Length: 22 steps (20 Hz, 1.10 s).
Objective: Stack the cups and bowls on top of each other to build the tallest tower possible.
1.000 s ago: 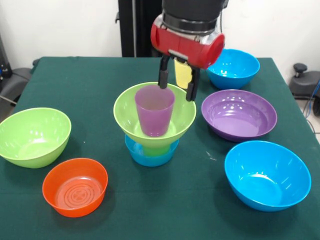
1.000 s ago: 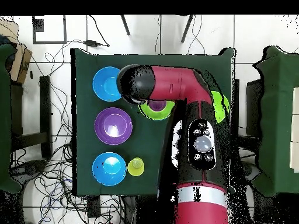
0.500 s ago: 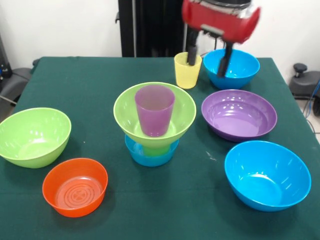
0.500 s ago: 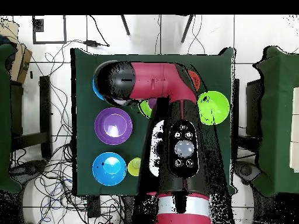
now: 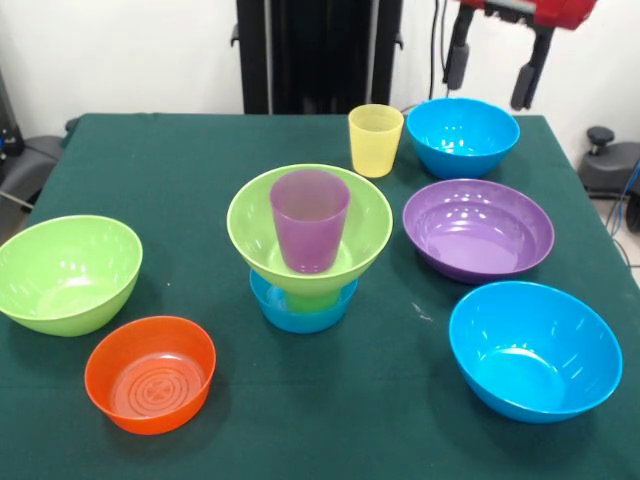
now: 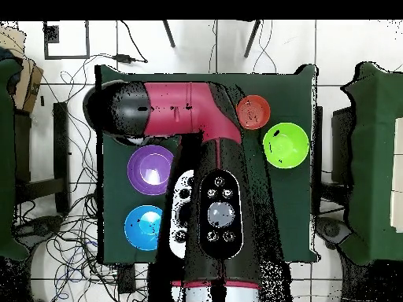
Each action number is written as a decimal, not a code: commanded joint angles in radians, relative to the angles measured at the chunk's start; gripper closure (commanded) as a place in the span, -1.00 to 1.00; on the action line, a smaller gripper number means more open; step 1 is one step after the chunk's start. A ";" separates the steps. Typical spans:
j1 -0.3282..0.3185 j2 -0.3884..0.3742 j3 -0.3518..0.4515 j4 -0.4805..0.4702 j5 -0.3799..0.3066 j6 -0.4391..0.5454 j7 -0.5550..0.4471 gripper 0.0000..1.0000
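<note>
Tower (image 5: pixel 308 250), mid-table: small glossy blue plastic bowl (image 5: pixel 300 308) at base, translucent green cup (image 5: pixel 310 297) in it, lime green bowl (image 5: pixel 310 225) above, translucent purple tumbler (image 5: pixel 309 220) upright inside that. Yellow tumbler (image 5: pixel 375 140) just behind; blue bowl (image 5: pixel 466 136) beside it. Wide purple bowl (image 5: pixel 478 229) and large blue bowl (image 5: pixel 534 349) to one side. Second lime bowl (image 5: pixel 66 272) and small orange bowl (image 5: pixel 150 373) opposite. Gripper (image 5: pixel 491 70) hangs above the near blue bowl, fingers spread, empty. Overhead, the red-and-black arm (image 6: pixel 189 134) hides the tower.
</note>
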 commanded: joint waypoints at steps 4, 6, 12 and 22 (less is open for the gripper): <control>0.058 0.000 -0.081 0.170 0.015 -0.034 0.227 -1.00; 0.066 0.007 -0.108 0.194 0.015 -0.074 0.245 -1.00; 0.088 0.027 -0.160 0.252 0.058 -0.146 0.291 -1.00; 0.151 0.051 -0.233 0.321 0.130 -0.219 0.362 -1.00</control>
